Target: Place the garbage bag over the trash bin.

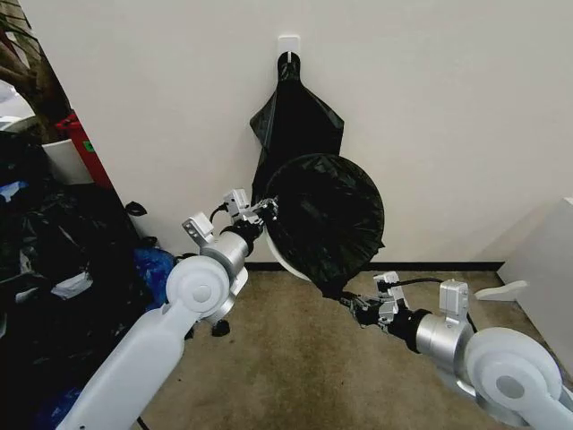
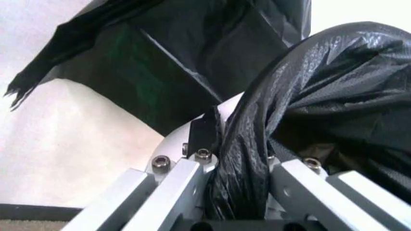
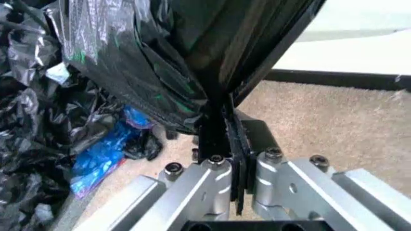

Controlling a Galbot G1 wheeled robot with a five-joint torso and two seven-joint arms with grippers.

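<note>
The garbage bag [image 1: 327, 215] is stretched as a round black drum over the trash bin, held off the floor with its mouth turned toward me. A white sliver of the trash bin [image 1: 285, 260] shows at the lower left edge. My left gripper [image 1: 267, 210] is shut on the bag at the rim's left side; the left wrist view has the gathered bag [image 2: 334, 86] squeezed between its fingers beside the white bin wall [image 2: 172, 144]. My right gripper [image 1: 345, 305] is shut on the bag's lowest fold, and the right wrist view shows that pinched plastic [image 3: 212, 48].
A flat black bag hangs from a white hook [image 1: 288, 43] on the wall right behind the bin. A heap of stuffed black sacks [image 1: 54, 269], a blue bag [image 1: 152, 264] and a red container [image 1: 85, 148] crowd the left. Carpet lies below; a white panel [image 1: 546, 260] stands right.
</note>
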